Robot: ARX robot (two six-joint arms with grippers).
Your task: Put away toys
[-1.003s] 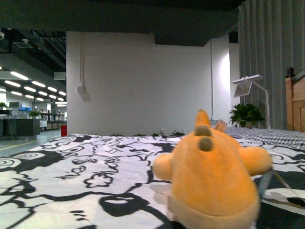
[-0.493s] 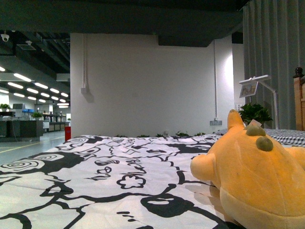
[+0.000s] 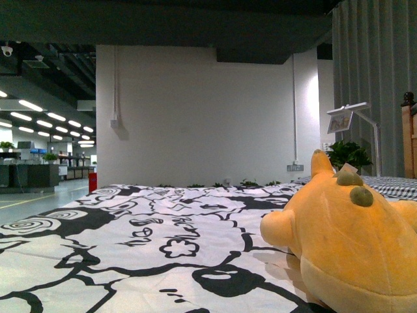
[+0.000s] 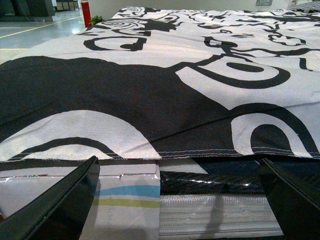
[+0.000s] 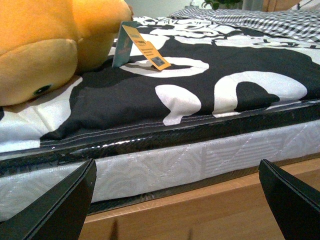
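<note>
1. Plush animal (image 3: 352,254) lies belly-down on the bed, at the right of the front view and close to the near edge. Neither pincer touches it.
2. Left pincer (image 4: 178,161) has its dark fingers spread wide with nothing between them. It sits low at the bed's near edge, well apart from the toy. That looks like a waiting pose, since the toy is not on its side.
3. Bedcover (image 3: 130,248) is smooth woven cloth printed with bold black-and-white doodles. Its stitched hem hangs just over the mattress edge. It lies flat and fairly taut, so the toy rests on top rather than sinking in.
4. The toy has short orange-yellow pile, a rounded body, a pointed ear and two olive-brown nubs along its back. It is probably soft enough to squash under a grip, so a deep bite on the body should hold better than a pinch.
5. Hang tag (image 5: 142,47) is a folded orange card propped just beside the toy's flank.
6. Right pincer (image 5: 176,162) is also wide open and empty. It sits below the mattress top, facing the quilted white mattress side (image 5: 200,160) under glossy film and the wooden bed frame (image 5: 225,210). It is the nearer pincer, so it seems the likelier one to rise and reach.
</note>
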